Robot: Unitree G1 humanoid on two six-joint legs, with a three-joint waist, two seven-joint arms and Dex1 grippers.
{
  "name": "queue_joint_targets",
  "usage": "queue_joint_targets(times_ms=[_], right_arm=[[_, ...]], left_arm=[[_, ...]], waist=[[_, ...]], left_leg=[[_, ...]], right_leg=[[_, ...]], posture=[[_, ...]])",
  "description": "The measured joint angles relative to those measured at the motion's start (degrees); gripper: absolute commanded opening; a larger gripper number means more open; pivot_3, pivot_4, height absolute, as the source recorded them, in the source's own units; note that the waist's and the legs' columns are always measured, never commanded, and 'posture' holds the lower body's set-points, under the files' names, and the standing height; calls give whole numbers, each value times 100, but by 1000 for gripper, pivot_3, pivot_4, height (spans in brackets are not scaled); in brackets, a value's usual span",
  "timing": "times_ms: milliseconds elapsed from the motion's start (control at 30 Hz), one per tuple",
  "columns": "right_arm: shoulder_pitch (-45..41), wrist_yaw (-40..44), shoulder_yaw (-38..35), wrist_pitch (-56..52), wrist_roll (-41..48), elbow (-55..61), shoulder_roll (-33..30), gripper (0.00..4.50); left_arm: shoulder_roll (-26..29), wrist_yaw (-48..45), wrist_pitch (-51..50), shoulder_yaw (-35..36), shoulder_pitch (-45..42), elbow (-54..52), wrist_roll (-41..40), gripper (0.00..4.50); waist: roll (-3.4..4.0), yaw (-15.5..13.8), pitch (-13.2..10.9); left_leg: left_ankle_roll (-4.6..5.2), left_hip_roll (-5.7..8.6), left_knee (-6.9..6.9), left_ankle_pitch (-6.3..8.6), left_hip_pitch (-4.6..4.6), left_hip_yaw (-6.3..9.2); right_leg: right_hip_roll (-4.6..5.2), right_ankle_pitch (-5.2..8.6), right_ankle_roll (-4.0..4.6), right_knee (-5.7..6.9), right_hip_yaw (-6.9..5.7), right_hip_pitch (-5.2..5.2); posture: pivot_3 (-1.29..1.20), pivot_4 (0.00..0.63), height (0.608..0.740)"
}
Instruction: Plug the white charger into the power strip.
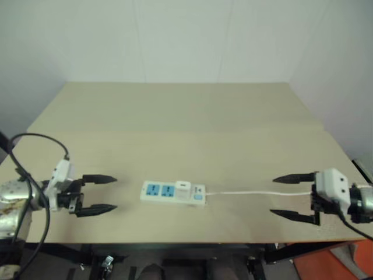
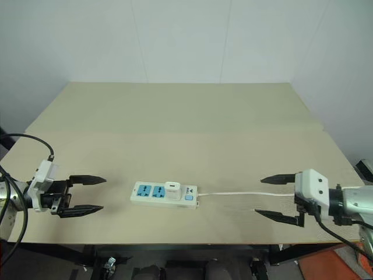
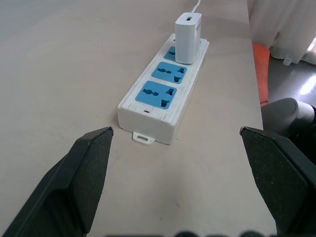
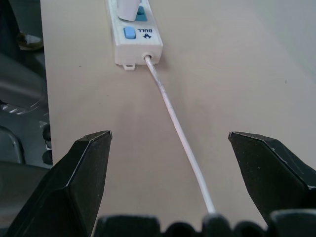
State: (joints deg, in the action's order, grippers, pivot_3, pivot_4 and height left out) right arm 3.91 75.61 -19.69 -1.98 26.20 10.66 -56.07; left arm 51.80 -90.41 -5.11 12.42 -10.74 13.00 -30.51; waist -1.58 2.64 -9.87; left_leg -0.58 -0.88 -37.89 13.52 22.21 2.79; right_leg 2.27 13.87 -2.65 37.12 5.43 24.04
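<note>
From the head views, the white charger (image 1: 183,188) stands upright in the socket of the power strip (image 1: 173,192) nearest the switch end, near the front edge of the table (image 1: 175,122); the plugging looks done, so what remains is likely only to keep clear. The left gripper (image 1: 100,193) and right gripper (image 1: 294,195) hang well apart on either side, fingers spread and empty. The left wrist view shows two blue sockets free before the seated charger. The right wrist view shows the cord (image 4: 177,133) running from the strip's end. No containers present.
</note>
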Motion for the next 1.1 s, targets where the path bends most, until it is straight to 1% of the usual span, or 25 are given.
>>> queue_joint_targets(times_ms=[333,533,700,933,1100], right_arm=[[156,-86,-213,-233,0,127,-35,4436],[254,-173,-449,-526,2,283,-164,4436],[651,-278,-756,-637,8,629,-118,4436],[820,-382,-865,-755,9,822,-55,4436],[1051,-458,-1127,-830,30,1023,21,4436]], left_arm=[[-46,162,-14,19,45,-109,-9,4500],[-177,257,-66,9,-286,-55,-47,4500],[-363,311,-21,-3,-482,116,-37,4500],[-406,183,-29,-26,-848,376,-34,4500],[-526,156,-29,-143,-1065,596,13,4500]], waist=[[-2,-11,-1],[-3,-25,-1],[-7,-31,-2],[-8,-17,-2],[-9,-32,-2]], left_leg=[[0,2,0,0,3,0],[0,3,0,0,4,1],[0,5,-4,0,5,0],[0,3,-4,0,4,1],[0,3,-4,0,5,2]], right_leg=[[1,0,0,-1,1,0],[1,0,0,-1,0,0],[2,-2,-2,-1,2,-2],[-3,-2,-1,0,2,-2],[-2,-2,-1,0,1,-4]], posture=[[0,150,740],[0,150,740],[0,150,740],[0,150,740],[0,150,740]])
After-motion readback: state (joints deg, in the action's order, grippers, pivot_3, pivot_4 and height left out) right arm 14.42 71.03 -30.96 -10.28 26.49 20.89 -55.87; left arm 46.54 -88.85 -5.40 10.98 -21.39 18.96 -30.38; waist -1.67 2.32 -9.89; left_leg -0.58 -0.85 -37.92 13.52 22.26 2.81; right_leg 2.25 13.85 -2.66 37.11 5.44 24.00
